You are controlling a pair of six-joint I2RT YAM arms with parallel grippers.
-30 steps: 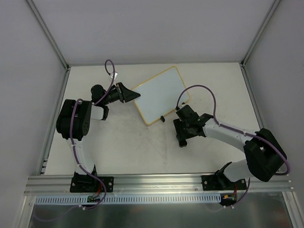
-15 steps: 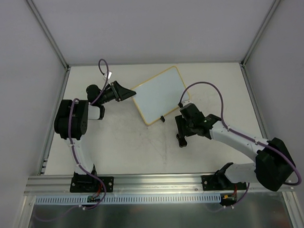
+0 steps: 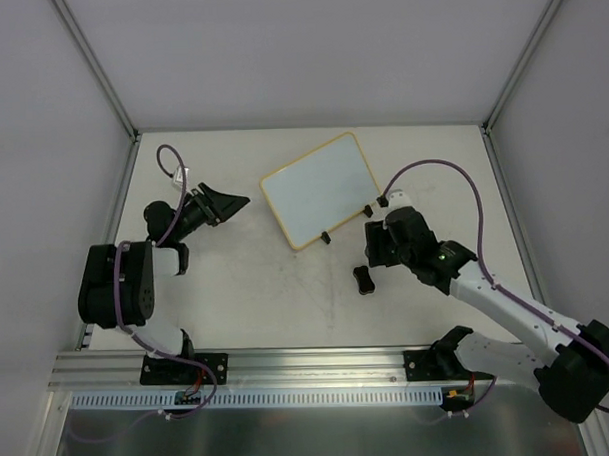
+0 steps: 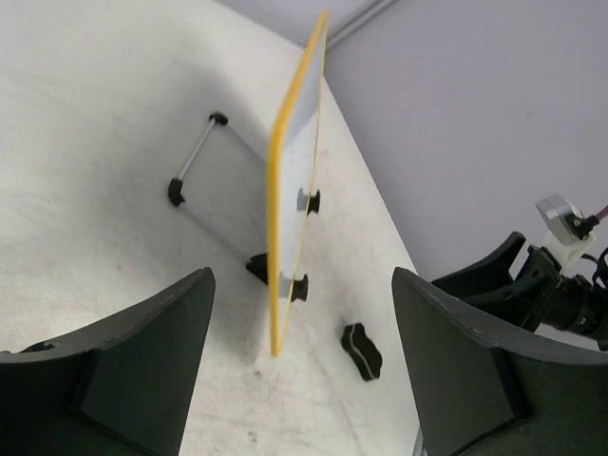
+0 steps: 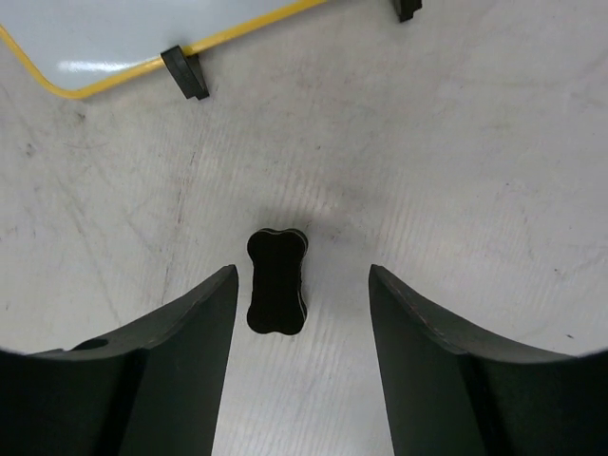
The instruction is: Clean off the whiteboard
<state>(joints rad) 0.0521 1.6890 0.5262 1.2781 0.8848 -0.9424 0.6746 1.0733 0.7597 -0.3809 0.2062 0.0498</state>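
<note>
left tool [image 3: 232,203] drawn back from whiteboard [image 3: 318,187], jaws wide, empty. right tool [image 3: 377,247] lifted off eraser [image 3: 362,279], jaws apart, empty. whiteboard propped mid-surface [image 3: 257,290], blank: erasing judged done.

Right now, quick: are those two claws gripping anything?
Left gripper: open, holding nothing.
Right gripper: open, empty; the black eraser lies free.

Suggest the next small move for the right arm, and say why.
Probably lift the right end effector up and back toward its base. The whiteboard looks blank, the eraser lies loose on the table between the open fingers, and the left end effector is open too, off to the board's side.
</note>
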